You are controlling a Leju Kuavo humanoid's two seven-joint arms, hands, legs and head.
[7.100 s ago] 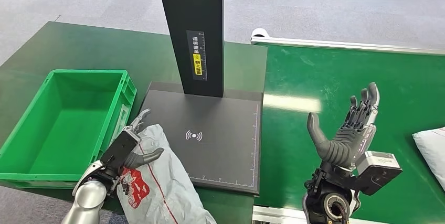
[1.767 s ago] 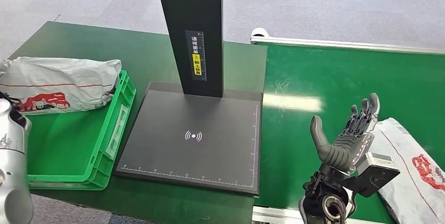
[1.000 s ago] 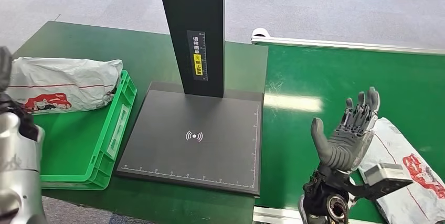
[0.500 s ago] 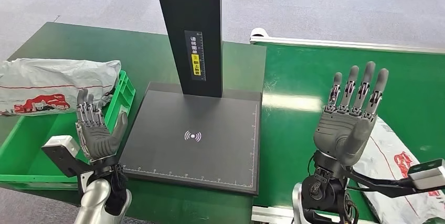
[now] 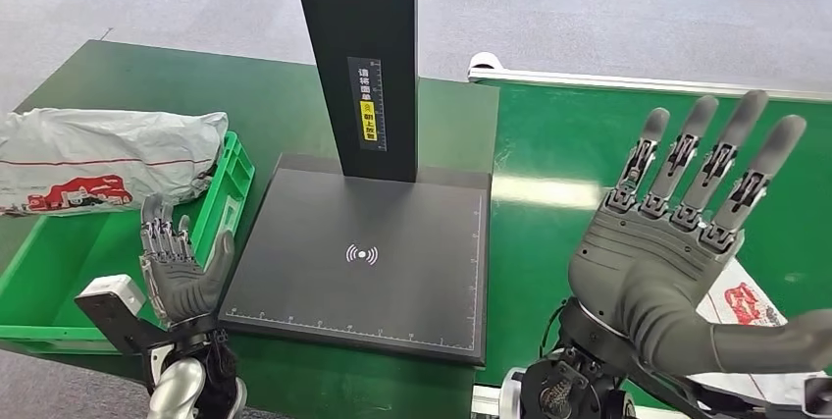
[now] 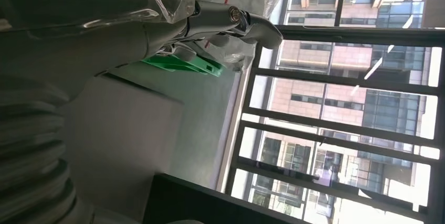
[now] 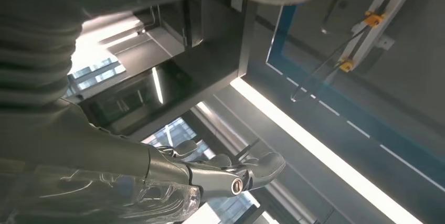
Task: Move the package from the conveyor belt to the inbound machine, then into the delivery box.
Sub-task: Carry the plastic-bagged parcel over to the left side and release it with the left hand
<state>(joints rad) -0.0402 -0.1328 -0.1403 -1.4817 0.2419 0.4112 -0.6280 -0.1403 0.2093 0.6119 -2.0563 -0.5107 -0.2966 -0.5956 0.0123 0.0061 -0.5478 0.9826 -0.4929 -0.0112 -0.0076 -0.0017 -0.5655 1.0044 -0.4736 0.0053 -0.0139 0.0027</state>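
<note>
Right now you see both hands raised, palms toward you, fingers spread, holding nothing: left hand [image 5: 182, 272] near the green delivery box [image 5: 59, 267], right hand [image 5: 667, 247] over the conveyor belt [image 5: 628, 134]. One package [image 5: 103, 159] lies across the box's far rim; another package [image 5: 751, 306] lies on the belt behind the right hand.

A dark green table [image 5: 157, 85] spreads across the left and far side of the scene, over grey carpet floor [image 5: 589, 17]. In the left wrist view, large windows with dark frames [image 6: 341, 129] look out on a brick building [image 6: 336, 56]. The right wrist view shows a long ceiling light strip [image 7: 315, 145].
</note>
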